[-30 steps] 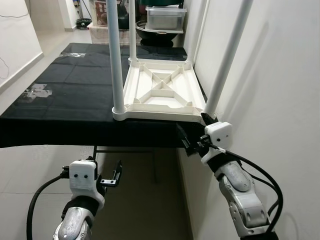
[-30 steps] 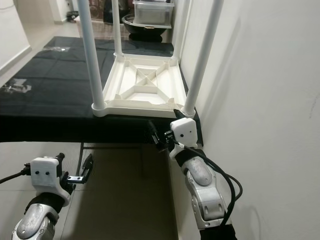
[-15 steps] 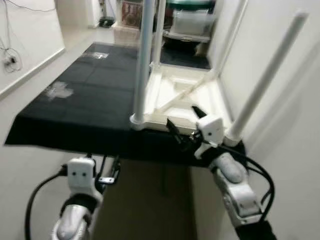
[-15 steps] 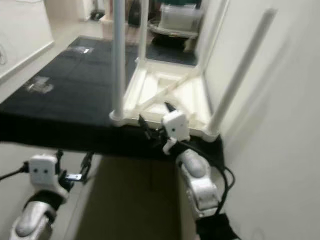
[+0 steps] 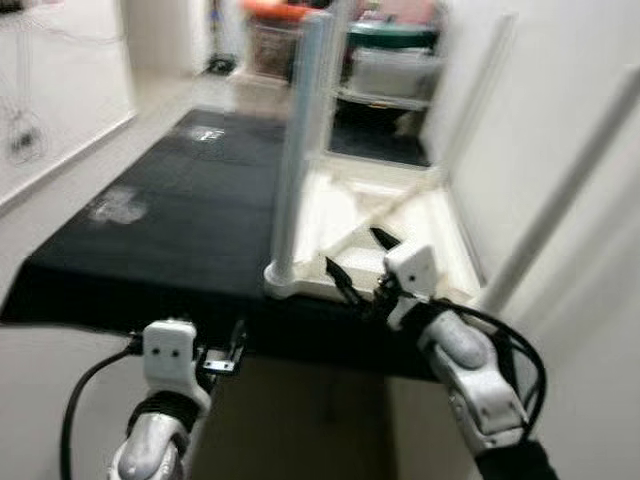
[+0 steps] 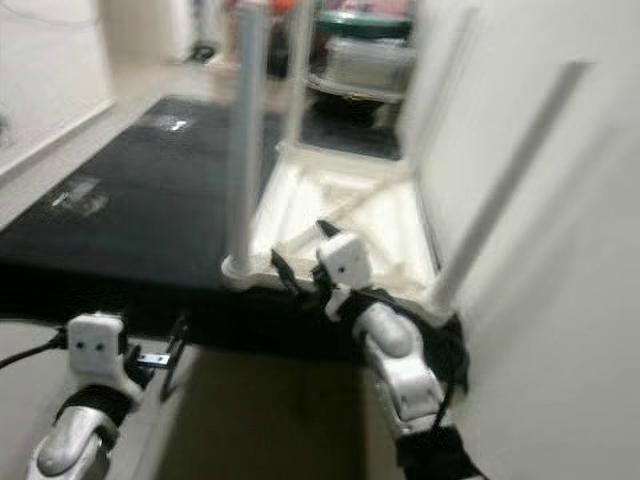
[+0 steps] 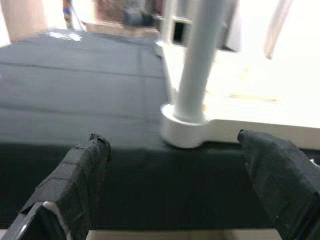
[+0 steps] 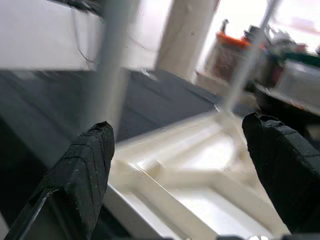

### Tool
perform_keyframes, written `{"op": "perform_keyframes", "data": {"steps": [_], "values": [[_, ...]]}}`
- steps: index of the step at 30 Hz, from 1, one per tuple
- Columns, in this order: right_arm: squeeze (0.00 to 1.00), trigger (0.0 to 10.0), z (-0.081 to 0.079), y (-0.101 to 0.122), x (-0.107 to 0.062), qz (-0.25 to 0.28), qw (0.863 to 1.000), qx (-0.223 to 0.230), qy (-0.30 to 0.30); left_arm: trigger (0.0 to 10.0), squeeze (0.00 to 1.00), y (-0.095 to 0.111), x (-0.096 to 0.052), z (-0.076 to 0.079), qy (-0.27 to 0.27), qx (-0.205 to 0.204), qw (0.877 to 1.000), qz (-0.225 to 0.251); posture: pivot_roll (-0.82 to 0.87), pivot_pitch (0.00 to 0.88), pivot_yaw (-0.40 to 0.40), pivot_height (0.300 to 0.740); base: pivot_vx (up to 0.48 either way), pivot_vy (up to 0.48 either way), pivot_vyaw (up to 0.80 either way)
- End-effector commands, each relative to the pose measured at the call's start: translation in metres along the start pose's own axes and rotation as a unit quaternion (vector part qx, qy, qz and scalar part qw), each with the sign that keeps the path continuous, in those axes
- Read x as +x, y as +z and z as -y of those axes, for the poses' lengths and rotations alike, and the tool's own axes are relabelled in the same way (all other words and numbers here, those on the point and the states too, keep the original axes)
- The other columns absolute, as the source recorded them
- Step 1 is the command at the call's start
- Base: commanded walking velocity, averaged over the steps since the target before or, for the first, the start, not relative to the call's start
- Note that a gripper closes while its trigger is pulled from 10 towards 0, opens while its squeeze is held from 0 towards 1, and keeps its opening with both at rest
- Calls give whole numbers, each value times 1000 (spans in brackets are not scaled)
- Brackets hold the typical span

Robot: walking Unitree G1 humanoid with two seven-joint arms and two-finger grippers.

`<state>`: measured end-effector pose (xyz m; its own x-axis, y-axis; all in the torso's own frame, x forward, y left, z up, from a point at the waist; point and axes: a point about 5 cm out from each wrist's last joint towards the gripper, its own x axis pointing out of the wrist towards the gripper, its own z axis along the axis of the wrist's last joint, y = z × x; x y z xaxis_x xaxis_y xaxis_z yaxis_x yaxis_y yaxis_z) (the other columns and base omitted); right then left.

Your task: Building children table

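- Children's table point(image 5: 375, 225), white, lies upside down at centre frame on the black-covered desk point(image 5: 160, 215), legs up, beside the wall.
- Right pincer point(image 5: 358, 262), spread, has moved in over the table's near rim: a grasp looks imminent.
- Left pincer point(image 5: 232, 350), spread, stays low at lower left.

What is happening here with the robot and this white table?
A small white table lies upside down on a black-covered surface, its legs pointing up. The right gripper, fingers open, is raised over the near edge of the table's underside, between the two near legs. The left gripper, also open, is lower, at the front edge of the black surface, facing the near-left leg. Neither gripper holds anything.
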<state>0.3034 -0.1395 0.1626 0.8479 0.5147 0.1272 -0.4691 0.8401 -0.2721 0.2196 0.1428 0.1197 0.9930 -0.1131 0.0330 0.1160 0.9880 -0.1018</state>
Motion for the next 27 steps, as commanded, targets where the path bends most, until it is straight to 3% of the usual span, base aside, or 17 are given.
{"op": "perform_keyframes", "data": {"steps": [1, 7, 14, 16, 17, 20, 21, 24, 27], "values": [[0, 10000, 1, -4, 4, -13, 1000, 6, 0, 10000, 0, 1, 0, 0, -1, -2, 1000, 2, 74, 0, -115, 740, 341, 0, 0], [0, 10000, 9, -8, 4, -28, 999, 9, -20, 10000, 0, 2, 0, 0, 2, -4, 1000, 6, 76, 0, -114, 740, 342, 0, 0], [0, 10000, 8, -10, 4, -34, 999, 14, 5, 10000, 0, 4, 2, -1, 3, -4, 1000, 11, 80, 0, -116, 740, 300, 0, 0], [0, 10000, 7, -11, 1, -36, 999, 5, 35, 10000, 0, 5, 1, 0, 0, -8, 1000, 11, 81, 0, -113, 740, 0, 0, 0], [0, 10000, 12, -13, -6, -49, 995, -4, 82, 10000, 0, 4, -2, 3, -7, -8, 1000, 7, 82, 0, -114, 740, 0, 0, 0], [0, 10000, 17, -13, -9, -65, 991, -5, 119, 10000, 0, 4, -3, 2, -8, -10, 1000, 7, 79, 0, -110, 740, 0, 0, 0], [0, 10000, 18, -14, -14, -76, 984, -19, 160, 10000, 0, 4, -3, 2, -8, -11, 1000, 8, 80, 0, -110, 740, 0, 0, 0], [0, 10000, 19, -15, -19, -89, 976, -31, 196, 10000, 0, 5, -3, 1, -8, -12, 1000, 9, 80, 0, -109, 740, 0, 0, 0], [0, 10000, 22, -19, -27, -118, 959, -51, 252, 10000, 0, 5, -5, 2, -17, -14, 1000, 6, 82, 0, -115, 740, 0, 0, 0]]}}
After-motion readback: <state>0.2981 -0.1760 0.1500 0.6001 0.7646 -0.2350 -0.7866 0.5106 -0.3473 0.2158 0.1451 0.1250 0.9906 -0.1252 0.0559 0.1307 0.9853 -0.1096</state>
